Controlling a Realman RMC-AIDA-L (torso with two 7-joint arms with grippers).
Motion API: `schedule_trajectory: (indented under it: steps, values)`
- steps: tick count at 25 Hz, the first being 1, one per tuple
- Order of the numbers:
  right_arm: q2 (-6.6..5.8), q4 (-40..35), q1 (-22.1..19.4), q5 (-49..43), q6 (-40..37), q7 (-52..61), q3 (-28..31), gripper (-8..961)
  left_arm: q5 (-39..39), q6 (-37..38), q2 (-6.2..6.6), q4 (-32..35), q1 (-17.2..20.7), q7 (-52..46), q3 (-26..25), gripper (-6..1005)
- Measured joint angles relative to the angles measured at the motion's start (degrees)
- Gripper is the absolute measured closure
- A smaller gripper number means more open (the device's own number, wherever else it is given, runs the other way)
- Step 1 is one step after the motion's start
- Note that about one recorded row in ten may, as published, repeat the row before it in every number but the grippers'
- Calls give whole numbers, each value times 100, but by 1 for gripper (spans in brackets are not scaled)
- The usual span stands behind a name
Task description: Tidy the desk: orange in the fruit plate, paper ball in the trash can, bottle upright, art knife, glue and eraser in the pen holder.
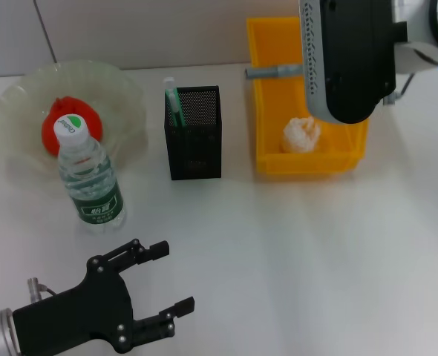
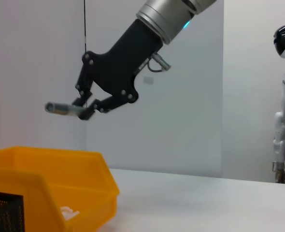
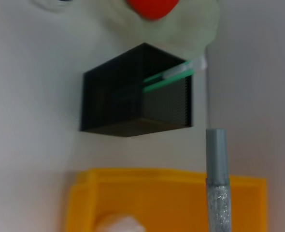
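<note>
Desk scene, head view. Right gripper [image 2: 84, 108] raised over the yellow trash can [image 1: 267, 44] at upper right of the frame; seen from the left wrist view, its fingers are clamped on one end of a grey stick-shaped item, apparently the glue [image 2: 60, 108], which juts out level from the fingertips, well above the bin's rim. In the head view the same grey stick [image 1: 275, 71] projects leftward from beneath the dark arm body, crossing the bin's left wall. In the right wrist view its grey cap and glittery barrel [image 3: 216, 183] reach from the bottom edge toward the pen holder [image 3: 133, 104], short of it and apart from it.

Pen holder [image 1: 195, 152], black mesh, at upper centre, just left of the trash can, with a green-and-white tool [image 1: 173, 100] standing in its left corner. Paper ball [image 1: 301, 133], white, lying inside the bin near its front wall, directly below the right arm.

Fruit plate [image 1: 26, 81], pale translucent green, at upper left, holding the orange [image 1: 69, 111], which shows red-orange. Bottle [image 1: 89, 178], upright with white cap and green label, standing at the plate's front edge and partly covering the fruit.

Left gripper [image 1: 163, 285] at lower left of the head view, low over the bare table [image 1: 315, 259], fingers spread apart and holding nothing, well apart from the bottle above it.
</note>
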Motion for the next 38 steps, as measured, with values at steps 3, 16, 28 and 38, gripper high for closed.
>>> schedule_trajectory:
  steps: [3,16,28,38]
  values:
    - [3,87,-43,1,424,-561,18,815,-7,36,-9,0,2,-2,-45,198]
    - [12,1007,-239,2,2183,-2745,-341,816,-27,173,-42,1,-33,-11,-108,198]
    - [-73,2205,183,-7,3396,-3567,-775,817,-98,180,-74,-68,-14,-22,-103,198]
    - [-71,3114,549,-9,4104,-3912,-1060,818,-184,165,-71,-149,-74,-22,-109,198]
